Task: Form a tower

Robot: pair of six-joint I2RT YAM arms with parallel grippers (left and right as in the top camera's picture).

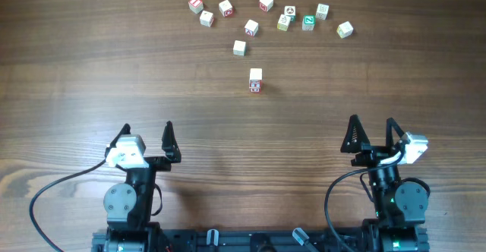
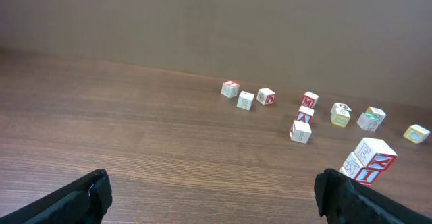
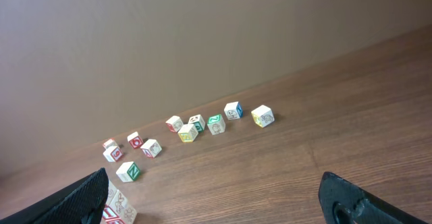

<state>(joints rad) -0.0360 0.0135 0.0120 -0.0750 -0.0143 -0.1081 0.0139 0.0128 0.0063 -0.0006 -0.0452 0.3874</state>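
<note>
Locating target: tower [image 1: 255, 80] stands alone at centre of the overhead frame, just below the arc of loose cubes [image 1: 266, 3]; red marks on its faces.
Axis: upright, one cube wide. Left wrist view puts the tower [image 2: 368, 162] at lower right with its base hidden behind the gripper finger, so the cube count is uncertain.
Left side: left fingers [image 1: 168, 136] at lower left of the overhead frame, spread wide, holding nothing; target lies up and to the right of them.
Right side: right fingers [image 1: 353, 134] at lower right, spread wide, holding nothing; target lies up and to the left, and sits in the lower left corner of the right wrist view.
Nearer arm: close to even; left looks marginally nearer, not decisively.
Closest supply: nearest loose cube [image 1: 240, 48] just above and left of the stack, apart from it.
Open room: bare tabletop [image 1: 76, 70] on both flanks and below the stack; crowding only toward the top of the frame.
Risk (judgement): narrow stack, likely to tip on a sideways brush; descent from above looks safer.
</note>
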